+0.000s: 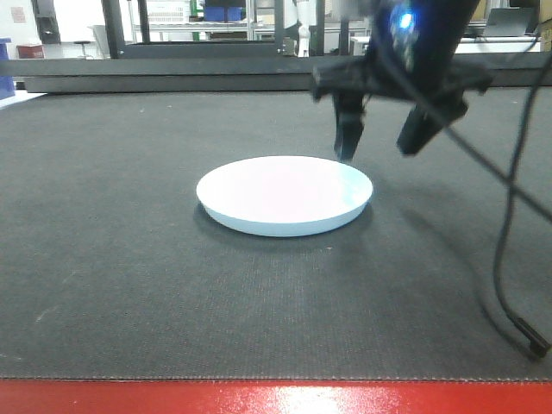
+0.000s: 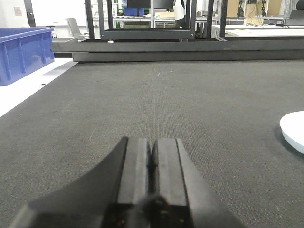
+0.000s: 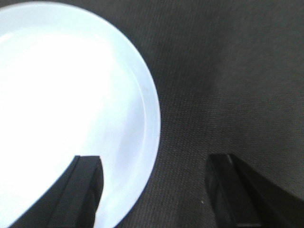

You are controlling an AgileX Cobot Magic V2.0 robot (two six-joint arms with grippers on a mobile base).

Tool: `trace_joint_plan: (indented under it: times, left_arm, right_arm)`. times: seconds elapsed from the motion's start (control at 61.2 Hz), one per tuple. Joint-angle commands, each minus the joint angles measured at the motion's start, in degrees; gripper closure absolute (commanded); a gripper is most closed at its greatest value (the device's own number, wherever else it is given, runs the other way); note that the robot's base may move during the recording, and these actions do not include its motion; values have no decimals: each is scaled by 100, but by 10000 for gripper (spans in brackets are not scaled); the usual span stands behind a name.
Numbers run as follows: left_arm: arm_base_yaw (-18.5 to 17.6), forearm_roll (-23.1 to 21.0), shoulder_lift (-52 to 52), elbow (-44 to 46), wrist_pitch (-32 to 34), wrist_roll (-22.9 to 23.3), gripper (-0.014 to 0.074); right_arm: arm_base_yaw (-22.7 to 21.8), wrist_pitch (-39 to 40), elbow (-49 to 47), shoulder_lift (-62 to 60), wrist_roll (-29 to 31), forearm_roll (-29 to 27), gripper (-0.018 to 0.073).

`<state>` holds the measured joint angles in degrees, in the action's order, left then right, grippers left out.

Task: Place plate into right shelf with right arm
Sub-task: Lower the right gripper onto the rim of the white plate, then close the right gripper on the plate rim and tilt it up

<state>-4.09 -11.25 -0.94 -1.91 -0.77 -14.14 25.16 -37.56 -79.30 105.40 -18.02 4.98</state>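
Right wrist, pincer [image 3: 154, 161] astride plate [image 3: 61, 90] rim (spread)

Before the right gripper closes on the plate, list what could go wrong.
1. The right gripper is open astride the rim of the plate, one finger over it, one over the mat. The plate lies flat, so the outer finger may not get under it and might just push it.
2. The rim looks smooth and sloped, so it might slip out when lifted.
3. The loose cable could snag.

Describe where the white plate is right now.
In the front view the plate lies flat on the dark mat, near its centre, with the open right hand poised over its right rim.
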Motion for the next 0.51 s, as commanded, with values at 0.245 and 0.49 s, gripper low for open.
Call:
trace_joint_plan:
  times: [0.245, 0.49]
  left_arm:
    - [-37, -12, -62, 84, 513, 14, 643]
    - [-37, -12, -62, 84, 513, 14, 643]
  right_arm:
    - [6, 805, -235, 74, -3, 248, 163]
    - [6, 878, -235, 216, -3, 381, 228]
